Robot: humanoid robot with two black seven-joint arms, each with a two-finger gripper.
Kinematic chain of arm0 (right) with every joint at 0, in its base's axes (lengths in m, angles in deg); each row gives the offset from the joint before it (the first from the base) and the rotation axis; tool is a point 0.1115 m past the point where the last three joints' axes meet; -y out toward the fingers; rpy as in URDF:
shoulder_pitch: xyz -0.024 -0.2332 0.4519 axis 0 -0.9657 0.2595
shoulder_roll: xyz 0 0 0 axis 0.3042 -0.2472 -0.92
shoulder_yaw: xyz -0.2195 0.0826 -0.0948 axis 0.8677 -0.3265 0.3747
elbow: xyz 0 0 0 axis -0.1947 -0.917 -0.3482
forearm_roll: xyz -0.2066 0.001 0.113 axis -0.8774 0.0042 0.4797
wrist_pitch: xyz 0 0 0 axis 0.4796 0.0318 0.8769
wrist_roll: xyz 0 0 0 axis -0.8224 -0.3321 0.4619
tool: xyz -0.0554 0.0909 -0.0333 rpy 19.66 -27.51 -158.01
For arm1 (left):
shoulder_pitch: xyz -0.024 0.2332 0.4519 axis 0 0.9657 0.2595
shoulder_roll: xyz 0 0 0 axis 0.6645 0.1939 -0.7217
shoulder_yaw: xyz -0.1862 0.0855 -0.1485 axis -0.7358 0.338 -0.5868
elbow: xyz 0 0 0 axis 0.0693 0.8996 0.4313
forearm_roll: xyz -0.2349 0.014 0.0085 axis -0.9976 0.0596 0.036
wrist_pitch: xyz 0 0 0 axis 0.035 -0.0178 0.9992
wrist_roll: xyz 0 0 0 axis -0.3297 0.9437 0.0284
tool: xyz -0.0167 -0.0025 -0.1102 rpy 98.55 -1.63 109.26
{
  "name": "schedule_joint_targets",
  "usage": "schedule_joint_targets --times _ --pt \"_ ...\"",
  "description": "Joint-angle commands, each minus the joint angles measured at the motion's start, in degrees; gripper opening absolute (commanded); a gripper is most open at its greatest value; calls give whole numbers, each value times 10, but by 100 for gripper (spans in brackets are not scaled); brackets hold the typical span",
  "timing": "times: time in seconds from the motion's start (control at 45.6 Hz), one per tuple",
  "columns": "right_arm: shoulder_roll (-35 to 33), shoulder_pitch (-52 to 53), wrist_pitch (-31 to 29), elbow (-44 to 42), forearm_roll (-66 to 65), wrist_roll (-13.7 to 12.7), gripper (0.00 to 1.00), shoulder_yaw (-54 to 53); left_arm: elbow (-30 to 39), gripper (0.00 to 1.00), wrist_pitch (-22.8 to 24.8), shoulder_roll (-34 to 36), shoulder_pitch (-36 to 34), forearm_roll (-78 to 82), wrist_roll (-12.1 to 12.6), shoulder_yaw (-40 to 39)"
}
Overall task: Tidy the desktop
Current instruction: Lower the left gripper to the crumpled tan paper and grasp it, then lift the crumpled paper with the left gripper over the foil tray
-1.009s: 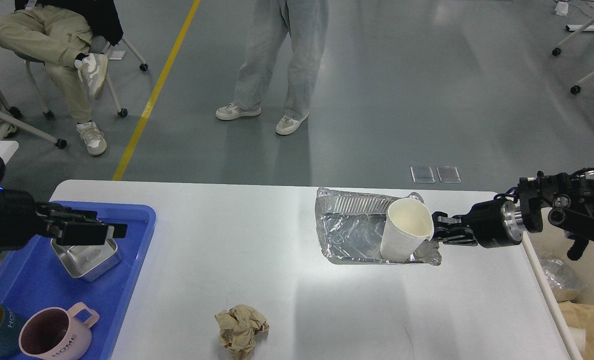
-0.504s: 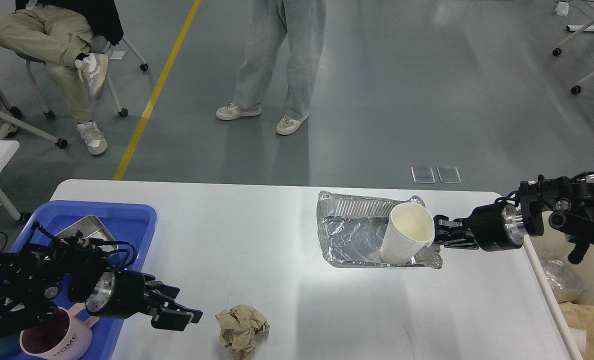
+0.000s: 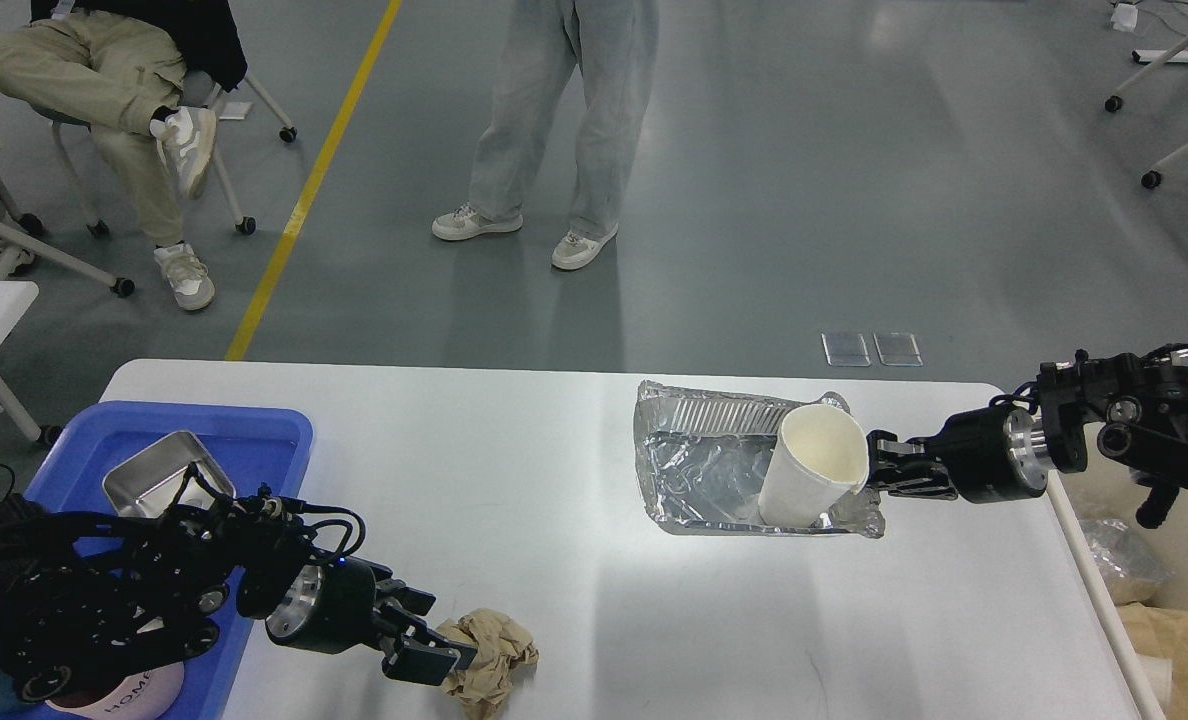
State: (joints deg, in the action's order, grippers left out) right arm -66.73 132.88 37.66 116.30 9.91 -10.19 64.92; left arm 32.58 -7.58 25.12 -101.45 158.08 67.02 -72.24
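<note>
The white desktop (image 3: 574, 470) carries a crumpled brown paper ball (image 3: 494, 652) near the front edge and a crinkled foil tray (image 3: 704, 465) at the right. A white paper cup (image 3: 812, 468) stands tilted inside the foil tray. My left gripper (image 3: 432, 640) is open, low over the desktop, with its fingertips at the paper ball's left side. My right gripper (image 3: 882, 468) comes in from the right and is shut on the cup's right wall near the rim.
A blue tray (image 3: 264, 425) at the left edge holds a square steel dish (image 3: 149, 480) and a pink mug (image 3: 139, 692), mostly hidden by my left arm. A bin with bags (image 3: 1154, 610) stands beside the table's right edge. Two people are beyond the far edge.
My left arm has swung from above the blue tray down and right to the paper ball's left side. My right gripper and the cup have barely moved.
</note>
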Motion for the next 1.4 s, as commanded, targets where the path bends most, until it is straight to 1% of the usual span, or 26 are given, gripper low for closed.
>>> schedule_joint_targets --times 0.0,0.132,0.241,0.351,0.504,0.702,0.745,0.855,0.943,1.009,1.074,1.118,1.14,1.228,1.294,1.381 --pt "-2 -2 0 0 -1 0 0 0 -13 86 -2 -8 3 9 0 6" --pt "-3 -6 0 0 -1 0 0 -1 -21 86 -3 -13 4 9 0 6" --pt "-3 -8 1 1 -1 0 0 -3 -43 85 -3 -47 6 9 0 7" --pt "-4 -8 1 1 -1 0 0 -4 -66 81 -8 -81 12 9 0 8" --pt "-4 -8 1 2 0 0 0 -5 -71 76 -14 -90 13 9 0 9" --pt "-4 -8 1 1 -1 0 0 -5 -73 71 -14 -93 12 9 0 31" --pt "-4 -8 1 1 -1 0 0 -6 -73 68 -13 -92 12 9 0 33" --pt "-4 -8 1 1 -1 0 0 -6 -72 55 -8 -88 11 9 1 33" --pt "-4 -8 1 1 -1 0 0 -6 -72 35 4 -85 10 10 0 33" --pt "-4 -8 1 1 -1 0 0 -6 -72 22 12 -84 9 11 -4 34" --pt "-5 -8 1 1 0 0 0 -6 -72 11 18 -83 7 12 -7 35" --pt "-4 -7 1 1 0 0 0 -6 -72 5 20 -83 5 12 -10 37" --pt "-4 -8 1 1 -1 0 0 -6 -72 3 20 -83 4 12 -11 38" --pt "-4 -7 1 1 0 0 0 -6 -71 0 20 -83 0 13 -18 40" --pt "-4 -8 1 1 0 0 0 -6 -70 0 20 -83 -4 13 -25 40" --pt "-5 -8 1 0 -1 0 0 -6 -67 0 20 -76 -9 13 -27 40"
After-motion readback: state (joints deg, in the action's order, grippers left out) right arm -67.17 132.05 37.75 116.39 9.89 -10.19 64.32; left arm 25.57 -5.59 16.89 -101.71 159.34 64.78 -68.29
